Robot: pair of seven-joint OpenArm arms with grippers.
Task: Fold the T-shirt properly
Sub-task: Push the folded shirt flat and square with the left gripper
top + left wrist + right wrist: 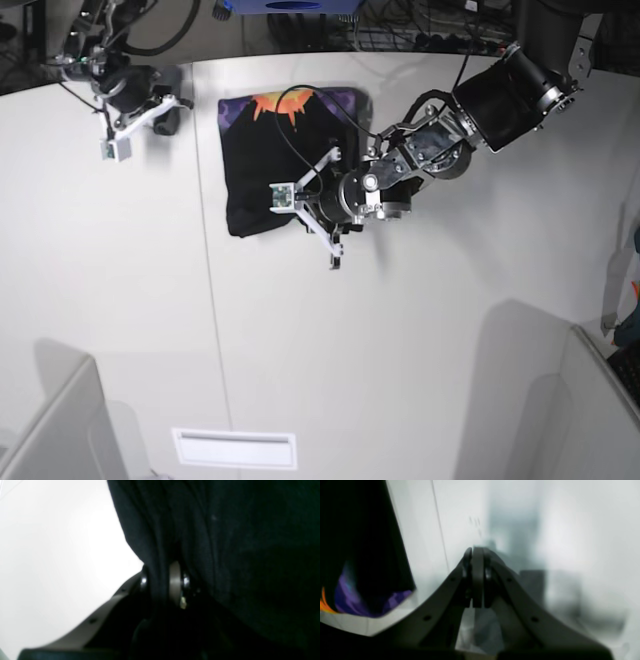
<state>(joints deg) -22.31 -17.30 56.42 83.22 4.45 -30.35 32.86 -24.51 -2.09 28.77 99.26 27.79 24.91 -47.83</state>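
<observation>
T-shirt (285,165): black cloth, folded into a rough rectangle, lying on the white table (400,350) near its far edge, a little left of the middle in the base view. Orange and purple print shows along the shirt's far edge. Near edge is bunched and uneven.

Left gripper (163,585): pinched on a bunch of the black shirt cloth. In the left wrist view, folds of fabric run down between the two fingertips and fill the right side of the picture. In the base view this gripper (322,205) sits at the shirt's near right corner, arm reaching in from the far right of the table.

Left fingers (175,582): nearly together, cloth clamped between them.

Right gripper (476,555): empty, fingers pressed flat against each other, nothing between them. In the base view it (130,125) hangs over the table's far left corner, well apart from the shirt.

Right wrist view: blurred. White table surface beneath the gripper, with a thin seam line (440,530) running across it. Black cloth with purple and a bit of orange print (350,592) lies at the left edge of the picture, clear of the fingers.

Table: white, with a seam (215,330) running from far to near, and a small recessed slot (235,448) near the near edge.

Far edge: dark cables (400,20) and gear beyond the table.
</observation>
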